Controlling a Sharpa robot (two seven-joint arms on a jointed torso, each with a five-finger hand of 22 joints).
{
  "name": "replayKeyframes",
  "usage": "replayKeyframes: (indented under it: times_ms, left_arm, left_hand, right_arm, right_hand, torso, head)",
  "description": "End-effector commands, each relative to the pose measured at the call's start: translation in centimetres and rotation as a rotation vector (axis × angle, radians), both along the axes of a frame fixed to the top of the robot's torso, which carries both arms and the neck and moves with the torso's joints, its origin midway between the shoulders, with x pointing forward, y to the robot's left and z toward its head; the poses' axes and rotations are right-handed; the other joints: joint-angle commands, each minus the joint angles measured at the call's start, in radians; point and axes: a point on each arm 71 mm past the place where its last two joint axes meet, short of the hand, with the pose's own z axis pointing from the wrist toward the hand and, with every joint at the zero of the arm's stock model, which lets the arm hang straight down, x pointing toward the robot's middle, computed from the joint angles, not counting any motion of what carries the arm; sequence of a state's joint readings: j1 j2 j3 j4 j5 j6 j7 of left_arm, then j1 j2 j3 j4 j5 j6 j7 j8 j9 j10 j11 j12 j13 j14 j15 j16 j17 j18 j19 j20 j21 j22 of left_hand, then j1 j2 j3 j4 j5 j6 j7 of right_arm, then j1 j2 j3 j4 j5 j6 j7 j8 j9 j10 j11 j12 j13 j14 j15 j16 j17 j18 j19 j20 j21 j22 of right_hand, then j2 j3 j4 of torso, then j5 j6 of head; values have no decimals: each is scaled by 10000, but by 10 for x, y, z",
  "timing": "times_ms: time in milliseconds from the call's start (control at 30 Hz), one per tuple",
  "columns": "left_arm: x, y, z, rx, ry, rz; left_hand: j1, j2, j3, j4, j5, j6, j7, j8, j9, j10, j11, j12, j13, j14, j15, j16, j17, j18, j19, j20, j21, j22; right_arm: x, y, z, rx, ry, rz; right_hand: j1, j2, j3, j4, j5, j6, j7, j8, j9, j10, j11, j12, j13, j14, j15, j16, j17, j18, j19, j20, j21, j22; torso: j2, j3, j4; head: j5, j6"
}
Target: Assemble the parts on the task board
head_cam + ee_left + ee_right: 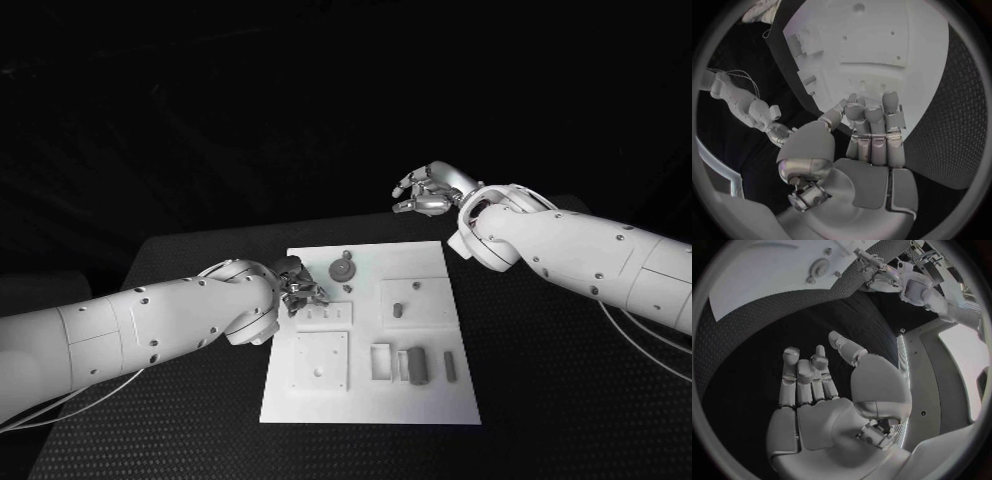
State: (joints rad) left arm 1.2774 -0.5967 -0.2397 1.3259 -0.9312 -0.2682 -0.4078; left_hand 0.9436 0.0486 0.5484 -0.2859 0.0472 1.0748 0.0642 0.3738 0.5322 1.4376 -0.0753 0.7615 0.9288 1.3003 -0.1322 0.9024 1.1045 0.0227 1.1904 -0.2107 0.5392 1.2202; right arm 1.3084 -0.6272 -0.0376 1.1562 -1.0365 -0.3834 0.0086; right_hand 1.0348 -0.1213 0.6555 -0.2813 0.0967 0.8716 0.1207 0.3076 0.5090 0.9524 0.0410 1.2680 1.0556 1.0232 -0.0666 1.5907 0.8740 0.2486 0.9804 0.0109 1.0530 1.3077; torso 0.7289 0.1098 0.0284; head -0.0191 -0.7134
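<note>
Your task board [433, 400] lies mid-counter [562, 400] with most work left, in my judgement: a round part [342, 268] rests near its far edge and dark parts [417, 365] lie loose beside the near trays. Your left robot hand [297, 292] hovers at the board's left edge, fingers curled; whether it pinches anything you cannot tell. Your right robot hand [427, 192] hangs spread and empty beyond the board.

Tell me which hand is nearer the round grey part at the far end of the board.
Left. The left hand sits at the task board's left edge, just beside the round grey part. The right hand is raised beyond the board's far right corner.
</note>
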Motion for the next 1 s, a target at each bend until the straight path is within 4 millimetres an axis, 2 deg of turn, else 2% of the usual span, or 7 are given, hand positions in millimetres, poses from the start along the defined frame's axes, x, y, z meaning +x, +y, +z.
replayKeyframes:
  times_ms: [33,1000]
  left_arm:
    - [-1,-2,-2,315,28,3]
    - [-4,-8,-12,851,151,-234]
  left_hand:
    - [-48,18,82,-13,31,268,-273,-1,246,-127,-7,67,22,-61,-28,115,-120,170,12,-35,54,43]
    - [-330,-35,179,-1,29,502,-354,-3,479,-209,-85,221,-53,-392,-47,970,-1137,72,26,-142,-35,269]
  right_arm:
    - [0,2,0,37,18,183]
    - [0,3,-1,1,115,235]
  right_hand:
    - [6,46,-3,3,-20,200,291,-53,-11,-59,-10,-38,-13,-73,30,-50,-12,132,-23,71,-54,17]
    - [14,76,-9,-5,-20,199,296,-56,-6,-78,-4,-28,-31,-96,38,-47,-14,132,-40,96,-63,22]
  torso:
    - [3,-3,-2]
    - [0,-6,2]
  head:
    - [-16,-42]
    - [-52,-145]
